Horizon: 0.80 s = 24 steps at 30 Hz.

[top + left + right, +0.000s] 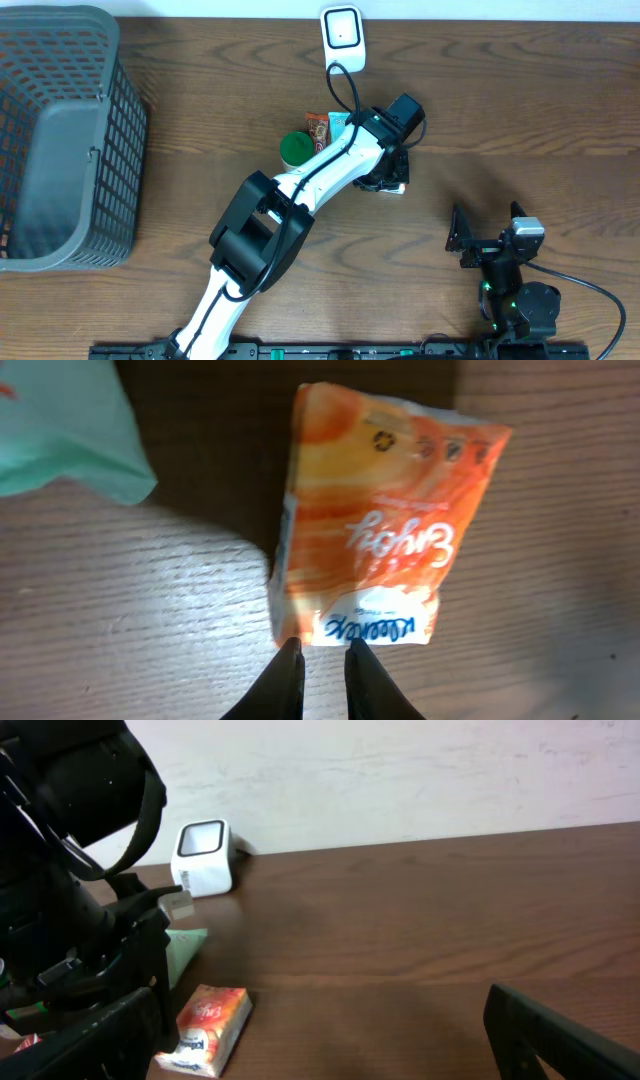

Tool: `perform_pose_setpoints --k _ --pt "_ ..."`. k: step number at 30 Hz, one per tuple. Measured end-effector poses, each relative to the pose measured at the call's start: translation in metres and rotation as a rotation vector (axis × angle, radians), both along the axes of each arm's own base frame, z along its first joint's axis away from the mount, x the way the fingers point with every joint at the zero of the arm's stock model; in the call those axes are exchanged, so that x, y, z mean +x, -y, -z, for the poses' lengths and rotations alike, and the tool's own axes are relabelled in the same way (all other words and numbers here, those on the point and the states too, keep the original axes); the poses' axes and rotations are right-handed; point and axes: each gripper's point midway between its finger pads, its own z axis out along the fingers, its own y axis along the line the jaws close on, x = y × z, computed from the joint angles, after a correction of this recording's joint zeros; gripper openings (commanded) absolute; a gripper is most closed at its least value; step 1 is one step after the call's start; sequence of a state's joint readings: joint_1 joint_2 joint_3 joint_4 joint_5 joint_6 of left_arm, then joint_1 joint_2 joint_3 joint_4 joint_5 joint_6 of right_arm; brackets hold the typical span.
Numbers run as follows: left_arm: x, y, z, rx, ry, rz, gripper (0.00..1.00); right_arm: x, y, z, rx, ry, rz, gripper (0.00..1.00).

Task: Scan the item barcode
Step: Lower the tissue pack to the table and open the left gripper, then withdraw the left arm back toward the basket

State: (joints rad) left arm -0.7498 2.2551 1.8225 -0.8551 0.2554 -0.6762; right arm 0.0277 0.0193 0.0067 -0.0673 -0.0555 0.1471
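1. Overhead, my left arm (300,200) is covering almost all of the pouch (397,188). Only a pale sliver is poking out under the left gripper (392,178), mid-table and well apart from the scanner (342,38) at the far edge.
2. The left wrist cam is showing the pouch (385,525) properly: orange, lying flat on the wood, lettering upside down and blurry. I'm not making out a barcode on this face.
3. My left fingers (285,685) are sitting narrow, nearly together, with the tips right at the pouch's near edge. I can't tell if they're actually pinching it.
4. A teal packet (65,430) is getting cut off in that view's top-left corner. Overhead, the teal packet (338,125) is half tucked behind my arm, beside a brown bar (317,128) and a green round thing (296,150).
5. The right wrist cam is looking low across the table, with the pouch (205,1028) lying flat at lower left. My left arm's dark bulk is blocking everything left of it. Only here is the scanner (205,855) showing as upright, back by the wall.
6. My right gripper (320,1015) is hanging wide open and holding nothing. Its fingers (560,1040) are getting clipped by the frame. Overhead, the right gripper (458,240) is sitting lower right, well apart from the pouch.
7. The basket (60,140) is only showing overhead, cut off at the left edge.
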Motion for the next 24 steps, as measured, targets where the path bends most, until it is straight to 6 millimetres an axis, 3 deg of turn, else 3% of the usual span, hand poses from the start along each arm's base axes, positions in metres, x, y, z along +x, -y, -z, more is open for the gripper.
perform_pose_setpoints --k 12,18,24 --pt "0.030 -0.045 0.004 0.257 0.192 0.000 0.07 0.000 0.000 0.000 0.000 0.000 0.000 0.99" --pt "0.032 -0.042 0.010 0.248 0.191 0.000 0.07 0.000 0.000 0.000 0.000 0.000 0.000 0.99" --pt "0.018 -0.027 0.031 0.180 0.084 -0.018 0.07 0.000 0.000 0.000 0.000 0.000 0.000 0.99"
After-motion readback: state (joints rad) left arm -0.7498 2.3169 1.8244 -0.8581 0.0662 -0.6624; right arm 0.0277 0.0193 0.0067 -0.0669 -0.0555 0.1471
